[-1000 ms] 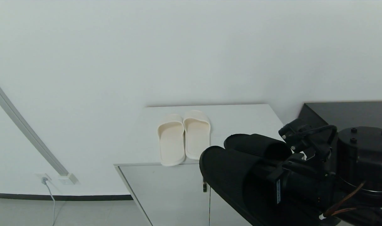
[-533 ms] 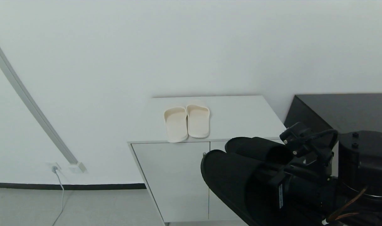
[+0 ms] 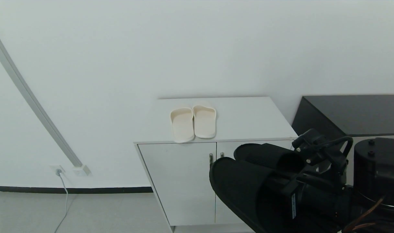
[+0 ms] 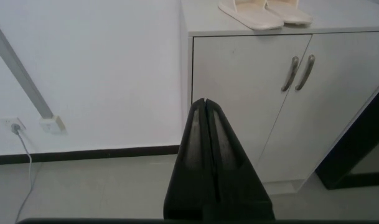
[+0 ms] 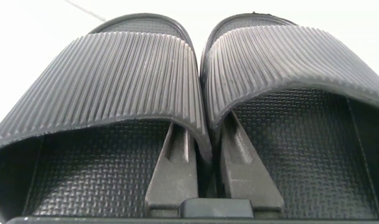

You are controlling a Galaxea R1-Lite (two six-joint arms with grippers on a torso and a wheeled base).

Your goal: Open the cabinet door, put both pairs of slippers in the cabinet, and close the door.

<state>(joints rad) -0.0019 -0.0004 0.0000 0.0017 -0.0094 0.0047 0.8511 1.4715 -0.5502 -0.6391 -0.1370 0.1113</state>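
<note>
We see a white wall (image 3: 197, 48); grey trunking (image 3: 69, 149) slants down beside the wall socket (image 3: 56, 170), black skirting (image 3: 70, 189) and grey floor (image 3: 86, 210) below it.

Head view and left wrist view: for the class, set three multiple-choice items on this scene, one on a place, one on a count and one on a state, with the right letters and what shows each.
1. Where does the cream pair of slippers lie?
A. on the floor
B. on top of the white cabinet
C. inside the cabinet

2. How many handles do the cabinet doors carry in all?
A. one
B. four
C. two

3. In what state are the cabinet doors?
A. both shut
B. the left one ajar
C. both wide open

Answers:
1 B: the pair rests on the top board, at its front edge.
2 C: the left wrist view shows two upright bars side by side where the doors meet.
3 A: both fronts lie flush, with only a thin seam between them.
</note>
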